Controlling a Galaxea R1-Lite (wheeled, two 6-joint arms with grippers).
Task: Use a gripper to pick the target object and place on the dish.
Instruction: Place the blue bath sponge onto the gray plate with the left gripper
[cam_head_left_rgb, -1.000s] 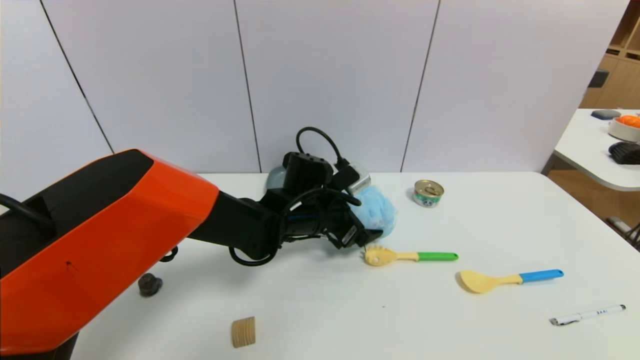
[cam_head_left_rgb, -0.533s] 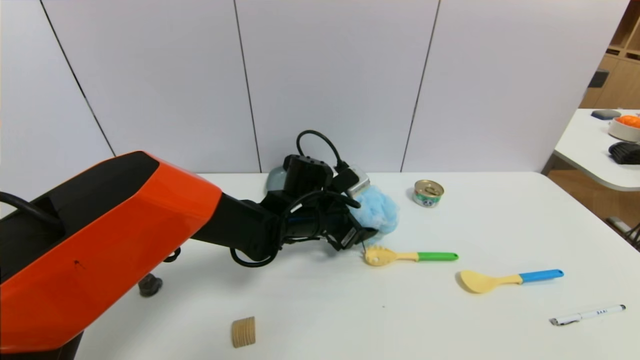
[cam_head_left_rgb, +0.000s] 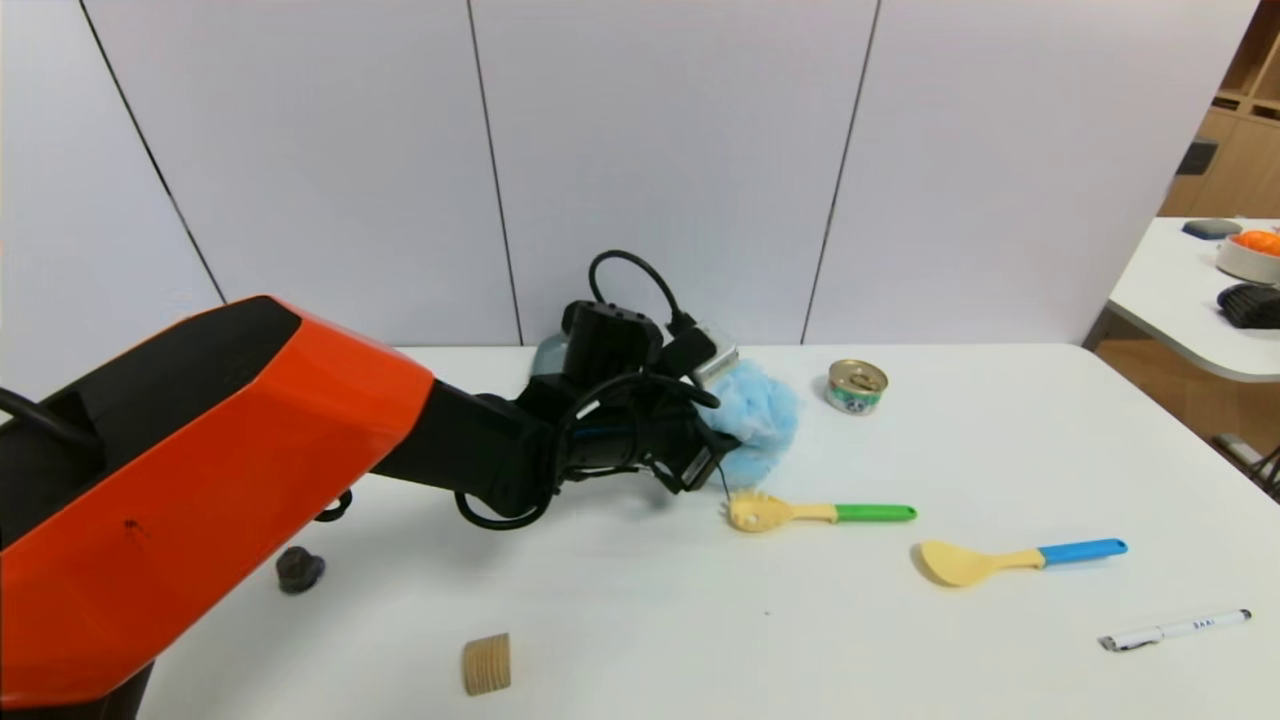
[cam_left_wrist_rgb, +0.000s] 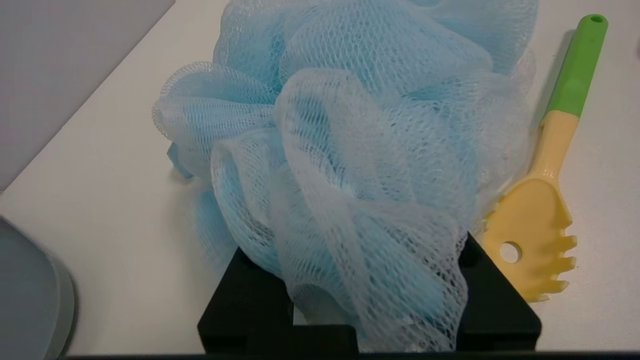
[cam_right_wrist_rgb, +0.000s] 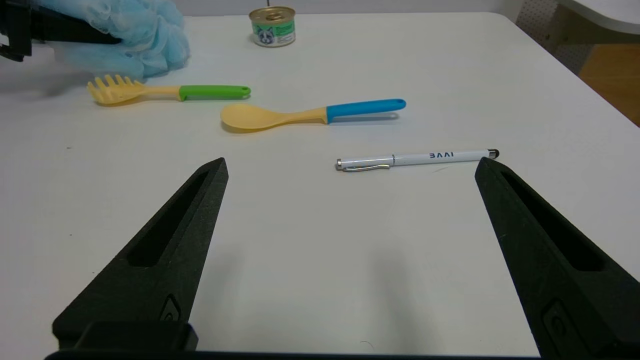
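Gripping the blue pouf (cam_head_left_rgb: 757, 415) near the table's (cam_head_left_rgb: 650, 620) far edge, the left gripper (cam_head_left_rgb: 712, 452) holds it beside the dish (cam_head_left_rgb: 550, 355); right gripper (cam_right_wrist_rgb: 350, 172) gapes wide.

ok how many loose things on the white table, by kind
utensils: 2, pasta fork, spoon
pouf: 1
can: 1
pen: 1
dish: 1
wooden block: 1
dark knob: 1
total: 8

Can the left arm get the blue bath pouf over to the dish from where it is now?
Probably yes. The left hand grips the pouf, and the dish sits just behind that arm's wrist with nothing visible between.
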